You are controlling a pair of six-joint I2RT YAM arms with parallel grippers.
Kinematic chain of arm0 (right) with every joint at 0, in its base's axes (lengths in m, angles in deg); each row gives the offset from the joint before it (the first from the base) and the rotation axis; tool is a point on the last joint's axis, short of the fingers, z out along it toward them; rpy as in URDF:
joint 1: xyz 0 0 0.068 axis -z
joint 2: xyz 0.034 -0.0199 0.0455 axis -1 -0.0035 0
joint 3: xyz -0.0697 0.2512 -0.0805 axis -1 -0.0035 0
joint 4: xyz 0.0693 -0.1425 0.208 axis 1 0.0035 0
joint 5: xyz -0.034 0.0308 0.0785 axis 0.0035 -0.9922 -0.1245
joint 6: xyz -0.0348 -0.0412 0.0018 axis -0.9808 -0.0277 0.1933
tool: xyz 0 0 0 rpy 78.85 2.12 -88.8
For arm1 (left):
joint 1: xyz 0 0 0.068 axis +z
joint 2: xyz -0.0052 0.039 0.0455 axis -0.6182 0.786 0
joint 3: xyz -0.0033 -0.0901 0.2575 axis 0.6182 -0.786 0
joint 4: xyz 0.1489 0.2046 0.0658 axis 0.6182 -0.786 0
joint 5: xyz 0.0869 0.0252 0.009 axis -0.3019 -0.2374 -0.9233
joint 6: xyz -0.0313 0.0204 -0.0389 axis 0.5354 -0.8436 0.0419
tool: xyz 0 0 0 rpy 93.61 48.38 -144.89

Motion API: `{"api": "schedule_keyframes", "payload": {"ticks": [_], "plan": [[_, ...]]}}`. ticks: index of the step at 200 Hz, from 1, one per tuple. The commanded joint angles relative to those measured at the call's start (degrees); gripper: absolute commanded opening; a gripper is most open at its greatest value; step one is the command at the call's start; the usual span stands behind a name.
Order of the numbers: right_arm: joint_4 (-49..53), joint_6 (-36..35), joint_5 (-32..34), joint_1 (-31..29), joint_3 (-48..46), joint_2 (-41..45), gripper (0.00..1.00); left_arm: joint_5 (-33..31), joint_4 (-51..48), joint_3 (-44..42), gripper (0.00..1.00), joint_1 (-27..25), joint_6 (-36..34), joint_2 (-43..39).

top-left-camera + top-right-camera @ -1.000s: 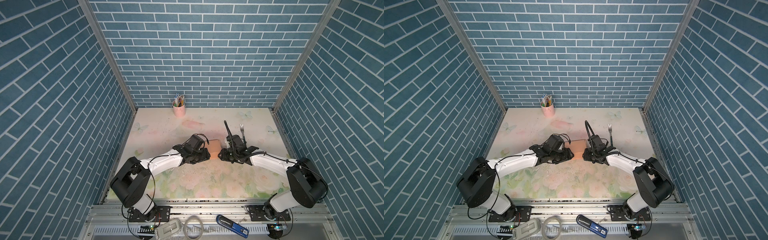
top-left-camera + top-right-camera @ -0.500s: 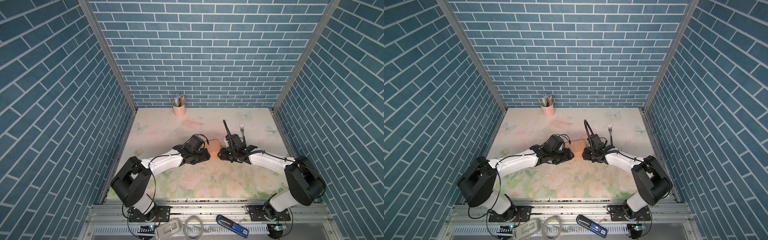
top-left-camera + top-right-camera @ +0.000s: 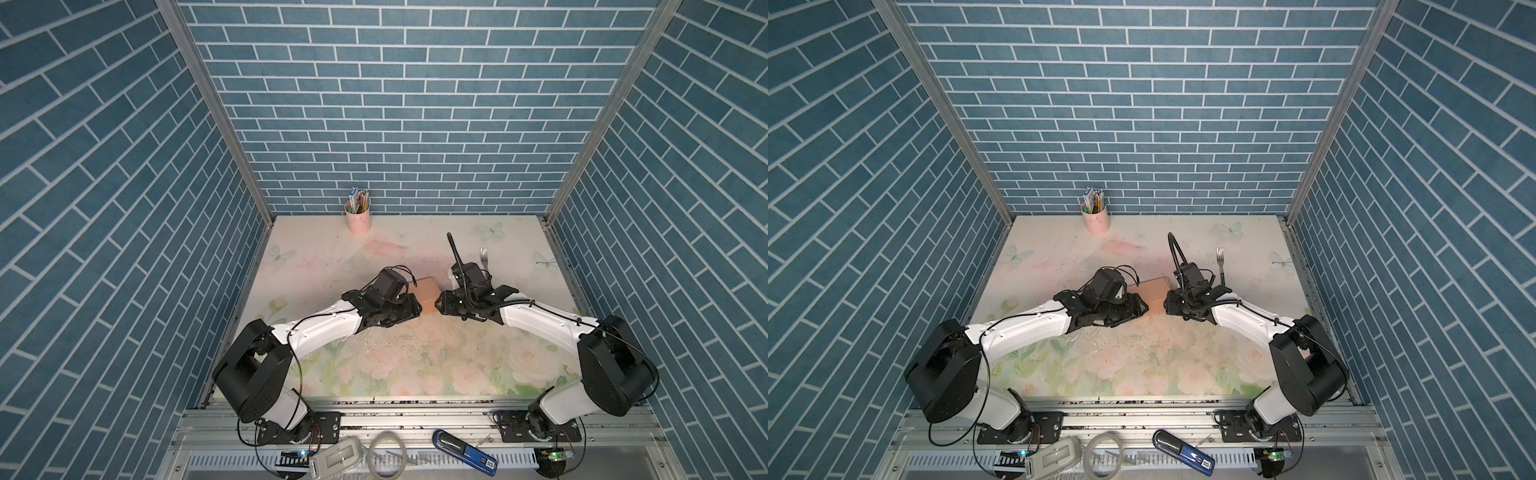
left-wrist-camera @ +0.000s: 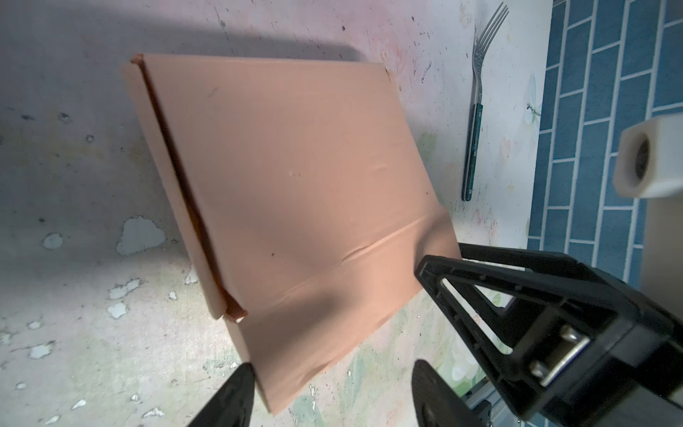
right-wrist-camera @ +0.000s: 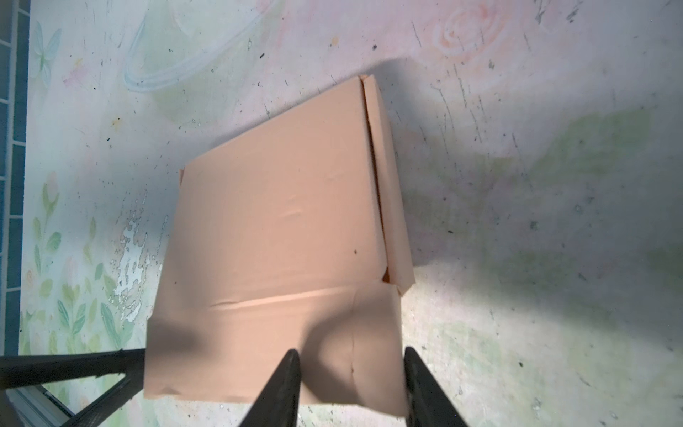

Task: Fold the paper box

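Blue brick walls [image 3: 395,104]: three; they close in my table on every side but the front
Table [image 3: 415,357]: one; flowered top, scuffed and flecked; the box lies near its middle, between my two hands
Arms: two; left arm [image 3: 320,328] and right arm [image 3: 540,322] both reach inward, low over the top
Box [image 3: 428,291]: one; peach cardboard, lying flat, lid folded down over the body
Done, I judge: body formed and lid folded down; one long side shows a dark slit, not quite snug
Left, I judge: the near flap lies out flat past its crease; it wants turning and tucking
Left hand [image 4: 331,366]: fingers wide apart, holding nothing; a near corner of the box pokes in between them
Right hand [image 5: 350,351]: fingers parted, narrower than the left, over the near flap's corner; gripping nothing that I can see
Cup [image 3: 357,220]: one; pink, full of pencils, by the back wall, well apart
Fork [image 3: 483,259]: one; near my right hand
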Motion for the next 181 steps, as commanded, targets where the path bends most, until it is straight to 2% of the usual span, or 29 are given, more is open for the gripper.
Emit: {"api": "schedule_keyframes", "payload": {"ticks": [1,112,181], "plan": [[1.4,-1.5,-1.1,-0.7,1.4,1.5,0.45,2.1,3.5,1.3,0.69,-1.0,1.0,-1.2],[-2.5,-1.0,-1.8,-0.7,-2.0,-0.3,0.44,0.9,6.6,-5.3,0.69,-1.1,0.6,0.0],[-4.8,-1.5,-1.1,-0.8,-2.7,-3.4,0.41,0.6,7.6,-6.0,0.69,-0.9,-0.7,2.1]]}}
